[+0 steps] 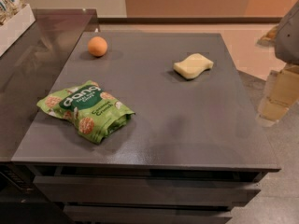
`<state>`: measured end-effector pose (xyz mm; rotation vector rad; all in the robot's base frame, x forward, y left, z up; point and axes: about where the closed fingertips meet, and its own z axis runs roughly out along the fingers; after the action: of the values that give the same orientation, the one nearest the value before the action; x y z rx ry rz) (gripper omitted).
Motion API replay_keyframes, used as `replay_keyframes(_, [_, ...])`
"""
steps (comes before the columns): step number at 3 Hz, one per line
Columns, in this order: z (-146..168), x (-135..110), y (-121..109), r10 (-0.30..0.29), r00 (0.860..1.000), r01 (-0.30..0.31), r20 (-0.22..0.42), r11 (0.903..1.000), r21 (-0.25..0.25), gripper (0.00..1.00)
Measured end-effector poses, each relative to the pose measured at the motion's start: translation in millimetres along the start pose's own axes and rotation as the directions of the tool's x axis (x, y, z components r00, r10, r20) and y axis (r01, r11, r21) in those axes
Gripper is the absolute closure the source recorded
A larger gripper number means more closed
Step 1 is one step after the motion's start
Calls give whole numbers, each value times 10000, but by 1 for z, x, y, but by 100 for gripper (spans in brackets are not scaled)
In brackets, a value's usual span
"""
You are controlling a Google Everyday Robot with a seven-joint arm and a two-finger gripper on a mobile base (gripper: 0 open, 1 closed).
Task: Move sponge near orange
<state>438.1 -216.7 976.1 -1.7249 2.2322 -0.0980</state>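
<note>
**Camera view: sponge untouched, gripper waiting at the right edge**

Camera view. A dark grey table (187,125) fills the frame. The sponge (193,66) lies flat on the far right part of the top, touching nothing. The orange (97,46) sits near the far left corner, well apart from the sponge, with bare tabletop between them. A green bag (86,110) lies crumpled on the near left, closer to the orange than to the sponge, but it does not cross the straight line between the two. The gripper (279,94) shows only in part at the right border, beyond the table's edge and off the sponge; it holds nothing that can be seen, and whether it is open or closed cannot be told.

Step in hand, as judged: the approach. No grasp has been made and the sponge is nowhere near its goal, so the task stands at its start.

The next move calls for bringing the gripper leftward over the table and down onto the sponge, closing across its narrower, wavy sides. The foam will likely compress, so a light grip should do. The carry then runs left and slightly away, set down just beside the orange without nudging it, since the fruit would roll.
</note>
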Motion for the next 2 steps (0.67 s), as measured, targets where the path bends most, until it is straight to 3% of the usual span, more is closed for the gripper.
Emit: replay_keyframes(2, [10,-7,-9,-122,9996,125,262,9999,-103,0])
